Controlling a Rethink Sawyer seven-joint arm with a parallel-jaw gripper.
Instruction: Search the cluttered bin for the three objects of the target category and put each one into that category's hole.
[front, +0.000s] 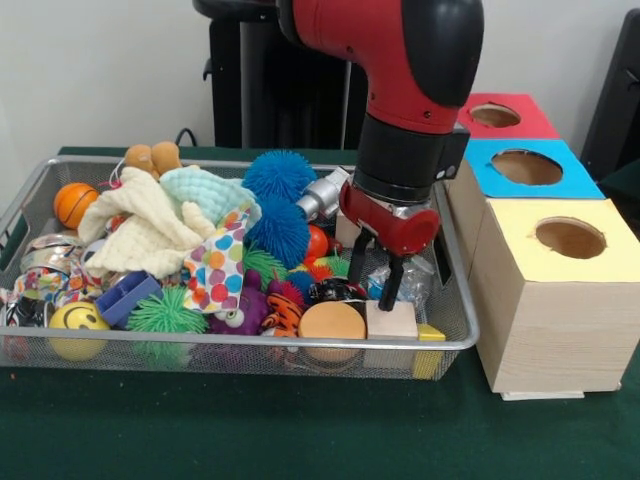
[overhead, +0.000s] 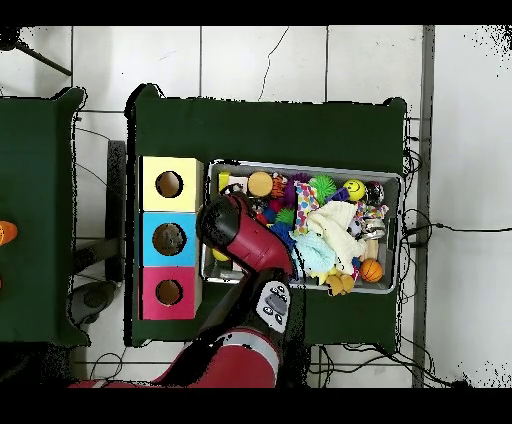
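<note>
The cluttered bin (front: 200, 340) is a wide silver wire-mesh tray on the green table, heaped with toys. My gripper (front: 375, 283) hangs inside its right end, fingers apart and empty. It is just above a pale wooden cube (front: 391, 320) and a crumpled clear plastic piece (front: 412, 280). Three wooden boxes with round holes stand right of the bin: yellow top (front: 565, 240), blue top (front: 528, 168), red top (front: 497, 117). In the overhead view the bin (overhead: 300, 166) lies right of the boxes (overhead: 170, 240), and my red arm (overhead: 240, 235) hides the gripper.
The bin holds a cream cloth (front: 140, 232), two blue spiky balls (front: 279, 205), an orange ball (front: 75, 203), a yellow smiley ball (front: 78, 318), a green spiky ball (front: 165, 312), a wooden disc (front: 332, 322) and a silver cylinder (front: 320, 196).
</note>
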